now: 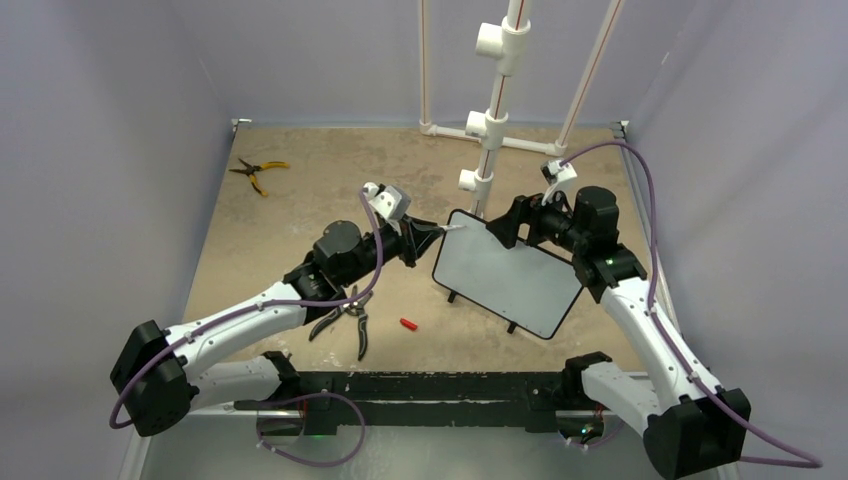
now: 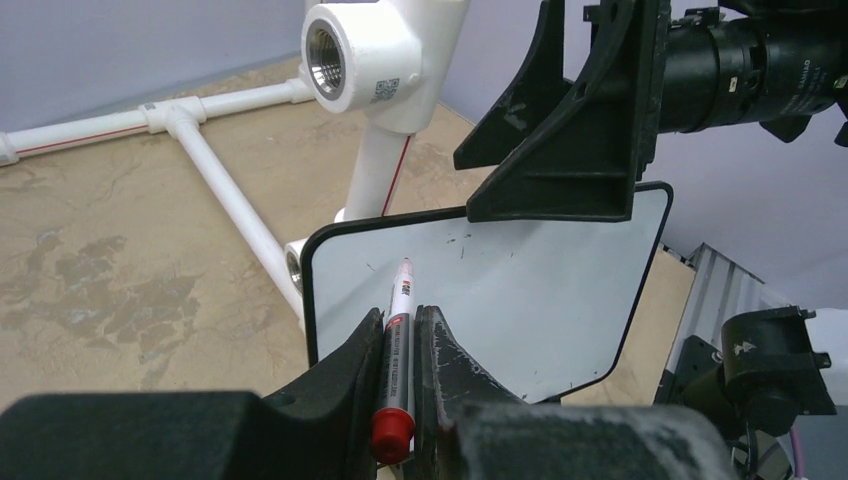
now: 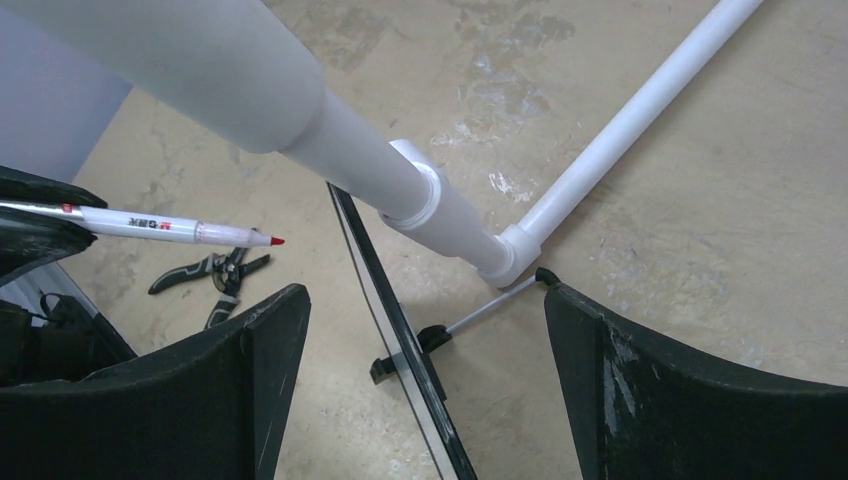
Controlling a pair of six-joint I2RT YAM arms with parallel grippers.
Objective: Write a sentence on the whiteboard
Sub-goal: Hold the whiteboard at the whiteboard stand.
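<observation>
The whiteboard (image 1: 500, 272) stands tilted on its black feet right of the table's centre. Its white face (image 2: 520, 290) is blank apart from tiny dark specks; no red sentence shows. My left gripper (image 1: 425, 238) is shut on a red-ended marker (image 2: 400, 330), whose uncapped tip points at the board's upper left corner, just off the surface. My right gripper (image 1: 515, 225) is open, with one finger on each side of the board's top edge (image 3: 400, 330) and neither touching it. The marker also shows in the right wrist view (image 3: 150, 225).
A white PVC pipe frame (image 1: 490, 130) stands just behind the board. Black pruning shears (image 1: 345, 315) and a small red cap (image 1: 408, 324) lie near the left arm. Yellow-handled pliers (image 1: 255, 172) lie at the far left. Grey walls enclose the table.
</observation>
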